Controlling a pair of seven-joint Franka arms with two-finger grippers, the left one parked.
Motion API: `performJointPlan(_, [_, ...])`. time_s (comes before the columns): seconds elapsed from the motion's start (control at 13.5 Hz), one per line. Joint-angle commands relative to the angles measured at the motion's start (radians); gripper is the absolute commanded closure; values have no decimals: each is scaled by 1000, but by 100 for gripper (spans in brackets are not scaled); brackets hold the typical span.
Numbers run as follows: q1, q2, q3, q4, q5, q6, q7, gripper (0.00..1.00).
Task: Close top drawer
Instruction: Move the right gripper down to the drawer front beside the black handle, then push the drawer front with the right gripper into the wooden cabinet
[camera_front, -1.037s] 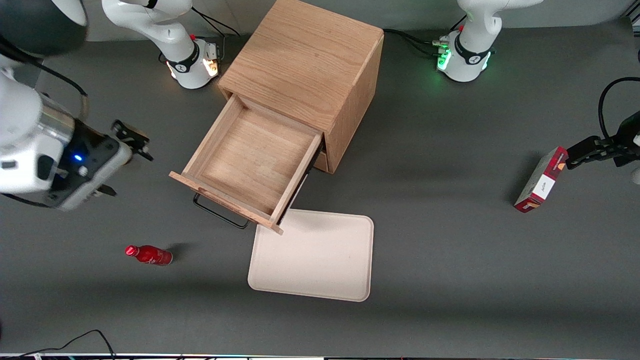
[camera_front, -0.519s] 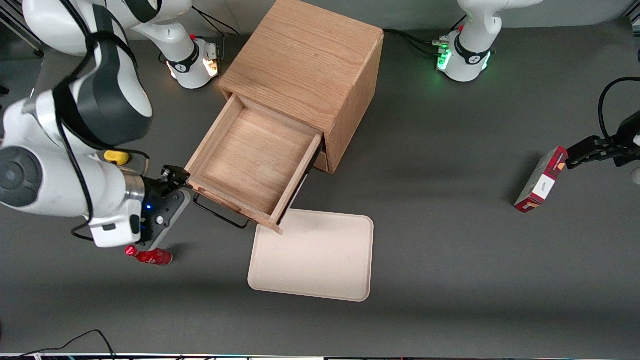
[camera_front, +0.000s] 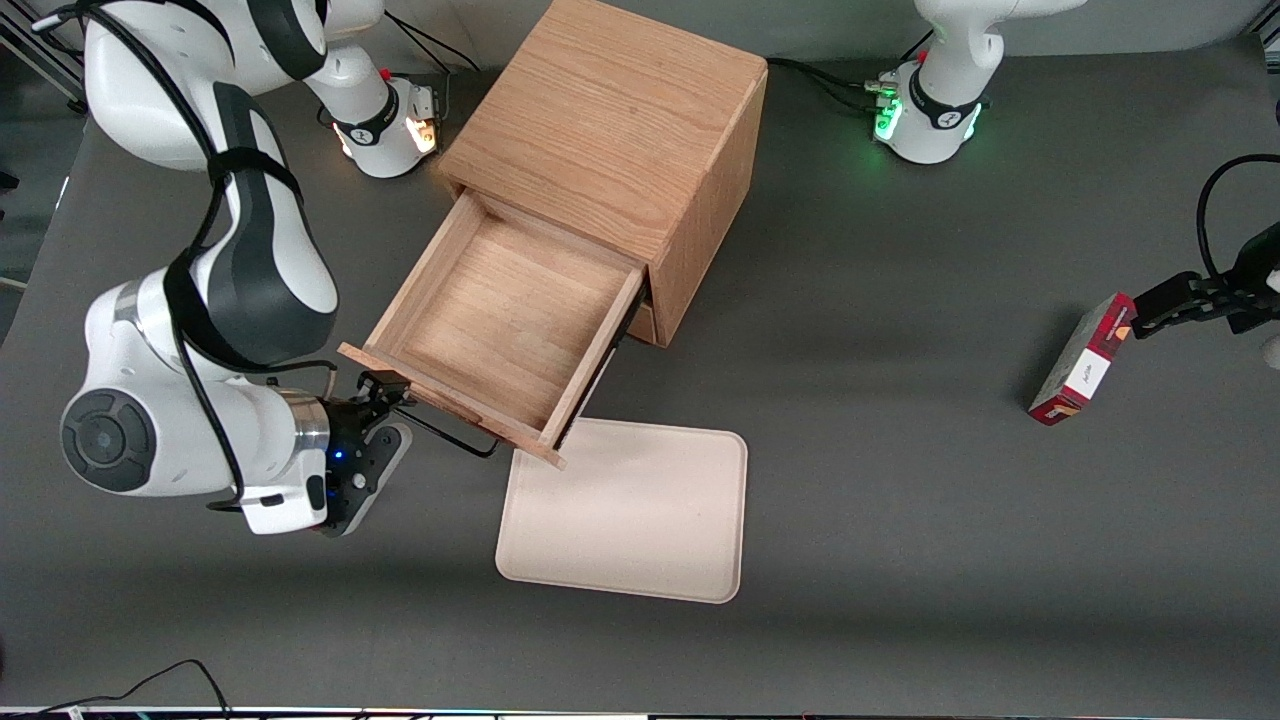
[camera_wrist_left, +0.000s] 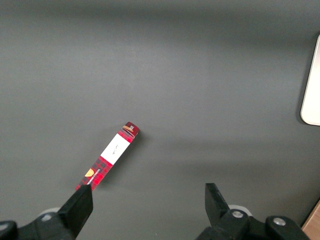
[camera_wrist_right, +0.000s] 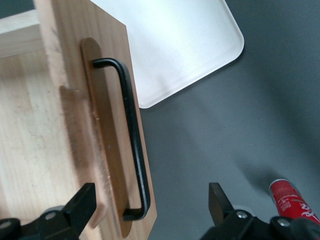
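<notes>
A: Nearest the front camera we see the cream tray (camera_front: 622, 510) lying flat on the grey surface (camera_front: 900, 500). What do we have for the arm?

B: Our gripper (camera_front: 385, 395) sits well above the surface beside the tray, toward the working arm's end, right at the front of the top drawer (camera_front: 500, 320). In the wrist view its jaws stand wide apart with nothing between them, and the black wire handle (camera_wrist_right: 131, 135) runs through the space in front of them. We cannot tell whether a fingertip (camera_wrist_right: 82, 202) touches the drawer front.

A: And the drawer itself?

B: We see it pulled well out of the oak cabinet (camera_front: 610, 130), its bare wooden floor open to view. One front corner hangs over the tray's edge. The handle (camera_front: 445, 432) shows below the front board.

A: Anything else close to the gripper?

B: In the wrist view we catch a red bottle (camera_wrist_right: 292, 200) on the surface near the jaws; the arm hides it from the front camera.

A: Farther along?

B: Toward the parked arm's end, well apart from the cabinet, we see a red plaid box (camera_front: 1083, 360) on the surface.
</notes>
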Motion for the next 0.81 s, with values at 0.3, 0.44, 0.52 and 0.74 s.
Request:
performJointPlan(0.3, [-9, 58, -2, 9, 42, 35, -16, 0])
performJointPlan(0.44, [-11, 62, -2, -16, 97, 40, -7, 0])
performJointPlan(0.52, [-14, 62, -7, -25, 115, 40, 1, 0])
performJointPlan(0.74, [-18, 59, -7, -48, 118, 42, 5, 0])
